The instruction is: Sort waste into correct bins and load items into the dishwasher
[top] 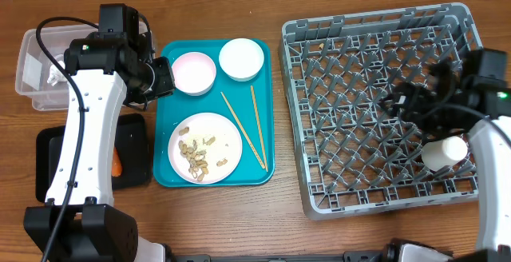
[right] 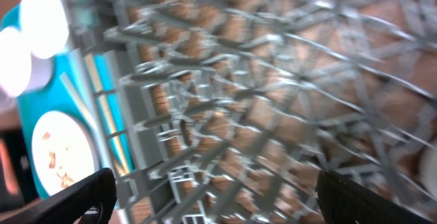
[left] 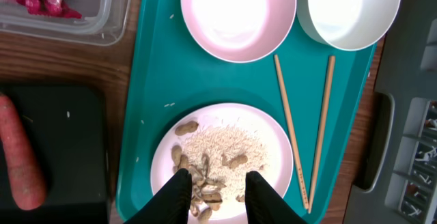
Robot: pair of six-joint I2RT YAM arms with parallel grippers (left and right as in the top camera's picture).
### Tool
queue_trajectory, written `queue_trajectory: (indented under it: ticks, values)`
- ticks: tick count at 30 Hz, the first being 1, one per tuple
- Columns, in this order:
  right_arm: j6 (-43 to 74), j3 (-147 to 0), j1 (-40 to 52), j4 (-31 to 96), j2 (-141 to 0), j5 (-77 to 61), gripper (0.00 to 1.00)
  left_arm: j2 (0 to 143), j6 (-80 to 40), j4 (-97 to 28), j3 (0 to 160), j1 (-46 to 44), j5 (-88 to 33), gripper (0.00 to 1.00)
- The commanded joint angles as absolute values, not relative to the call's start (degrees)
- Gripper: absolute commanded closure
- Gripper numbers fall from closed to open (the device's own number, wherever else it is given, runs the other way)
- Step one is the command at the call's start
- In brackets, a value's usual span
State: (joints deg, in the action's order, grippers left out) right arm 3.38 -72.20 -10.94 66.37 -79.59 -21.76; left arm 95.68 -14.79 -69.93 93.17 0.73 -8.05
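The grey dish rack fills the right of the worktop, with the small white cup lying in it. My right tool hangs over its lattice, fingers wide apart and empty. The teal tray carries the white plate, two bowls and the chopsticks. My left tool hangs by the pink bowl, fingers slightly apart, gripping nothing.
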Motion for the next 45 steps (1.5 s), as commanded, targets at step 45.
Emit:
queue_trajectory:
  ticks: [45]
  values:
    - [4.69,-72.82,15.79,59.72,-78.43,-14.98,0.03,118.56,-33.12,-43.64,93.89,-15.99,-11.97,0.60]
